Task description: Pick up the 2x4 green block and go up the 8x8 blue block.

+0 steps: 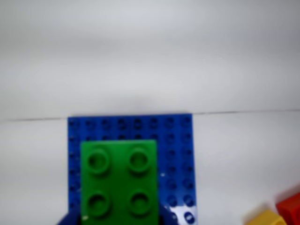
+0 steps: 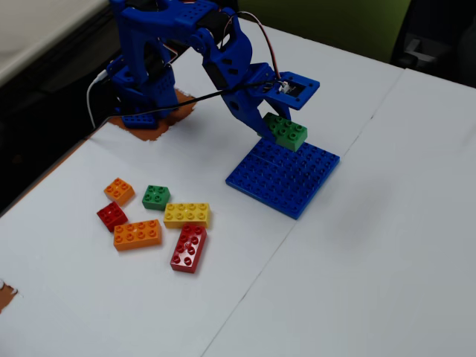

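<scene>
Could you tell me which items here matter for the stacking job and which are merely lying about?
In play:
- green rectangular plastic brick, held in the blue two-finger gripper
- large flat blue studded baseplate

Lying about:
- small square green brick
- yellow brick
- long orange brick
- small orange brick
- long red brick
- small red brick

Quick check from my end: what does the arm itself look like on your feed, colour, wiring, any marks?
The arm is bright blue plastic, chunky and angular, with black motor blocks showing at the joints. Thin black, red and white cables loop along it. The hand is the same blue, with a flat rectangular plate above it. I see no markings.
</scene>
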